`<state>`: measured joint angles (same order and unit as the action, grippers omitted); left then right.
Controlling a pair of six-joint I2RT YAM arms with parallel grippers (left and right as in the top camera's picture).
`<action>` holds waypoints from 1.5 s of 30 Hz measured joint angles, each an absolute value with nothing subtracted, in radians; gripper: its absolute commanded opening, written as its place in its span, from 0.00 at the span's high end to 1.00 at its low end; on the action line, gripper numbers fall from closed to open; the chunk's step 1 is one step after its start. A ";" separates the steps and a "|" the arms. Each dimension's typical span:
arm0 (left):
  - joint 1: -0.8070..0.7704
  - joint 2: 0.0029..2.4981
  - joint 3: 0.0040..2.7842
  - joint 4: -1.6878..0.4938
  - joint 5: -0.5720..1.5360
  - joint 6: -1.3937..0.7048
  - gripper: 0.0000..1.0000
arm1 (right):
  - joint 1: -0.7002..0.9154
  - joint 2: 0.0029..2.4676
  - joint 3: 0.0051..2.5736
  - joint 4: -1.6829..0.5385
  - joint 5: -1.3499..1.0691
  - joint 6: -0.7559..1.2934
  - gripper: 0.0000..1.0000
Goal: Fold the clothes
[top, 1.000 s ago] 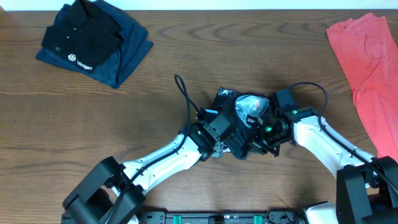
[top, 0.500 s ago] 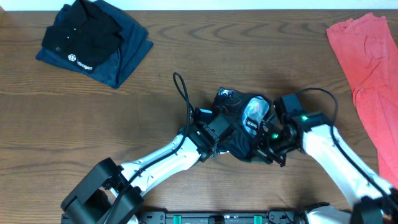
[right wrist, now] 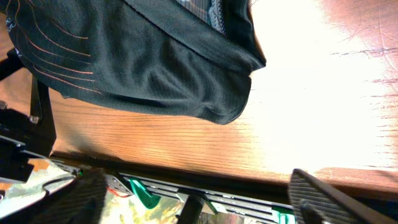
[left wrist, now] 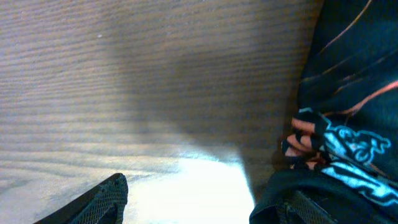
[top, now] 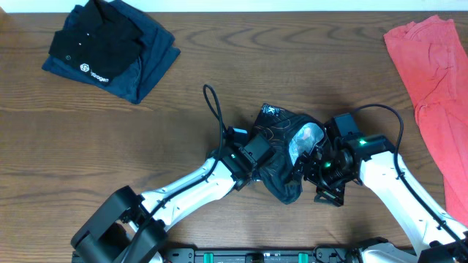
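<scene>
The clothes, a black jersey with fine orange lines, lie bunched at the table's middle between both arms. In the left wrist view the jersey fills the right side, and a fold of it drapes over my right-hand finger. My left gripper is open with bare wood between its fingers; from overhead it sits at the jersey's left edge. My right gripper is open and empty, with the jersey lying just beyond it. From overhead, the right gripper sits at the jersey's right front.
A folded black polo on a dark blue garment lies at the back left. A coral-red garment lies along the right edge. The table's front edge and a rail below it are close under my right gripper.
My right gripper has opened and let go of the jersey, drawing back toward the front right. The jersey has settled lower, with a point reaching toward the front. The left arm has barely moved.
</scene>
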<state>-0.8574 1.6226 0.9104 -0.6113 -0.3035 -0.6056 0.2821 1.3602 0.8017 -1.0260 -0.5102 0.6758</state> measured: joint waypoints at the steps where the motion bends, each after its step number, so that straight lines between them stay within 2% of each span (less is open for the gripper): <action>1: -0.857 1.614 0.910 -0.618 -0.305 -0.605 0.24 | 0.282 1.360 0.802 -1.020 -0.507 0.672 0.04; 10: -0.857 1.436 0.910 -0.673 -0.347 -0.605 0.24 | 0.274 1.360 0.802 -0.983 -0.501 0.669 0.02; 19: -0.857 1.291 0.910 -0.635 -0.351 -0.605 0.24 | 0.176 1.360 0.802 -0.980 -0.501 0.628 0.01; 21: -0.857 1.295 0.910 -0.586 -0.346 -0.595 0.20 | 0.150 1.360 0.802 -0.979 -0.502 0.607 0.01; 22: -0.857 1.299 0.910 -0.551 -0.337 -0.578 0.14 | 0.135 1.360 0.802 -0.979 -0.504 0.593 0.01; 23: -0.856 1.304 0.910 -0.510 -0.314 -0.542 0.03 | 0.120 1.360 0.802 -0.980 -0.507 0.579 0.01; 24: -0.853 1.312 0.910 -0.469 -0.285 -0.503 0.02 | 0.101 1.360 0.802 -0.984 -0.513 0.559 0.01; 29: -0.794 1.383 0.916 -0.386 -0.153 -0.381 0.02 | 0.004 1.360 0.823 -1.074 -0.532 0.458 0.01; 38: -0.428 1.602 0.989 -0.350 0.356 -0.230 0.02 | -0.054 1.360 0.865 -1.150 -0.543 0.337 0.01; 45: -0.378 1.823 1.088 -0.347 0.693 -0.194 0.02 | -0.054 1.360 0.865 -1.156 -0.544 0.321 0.01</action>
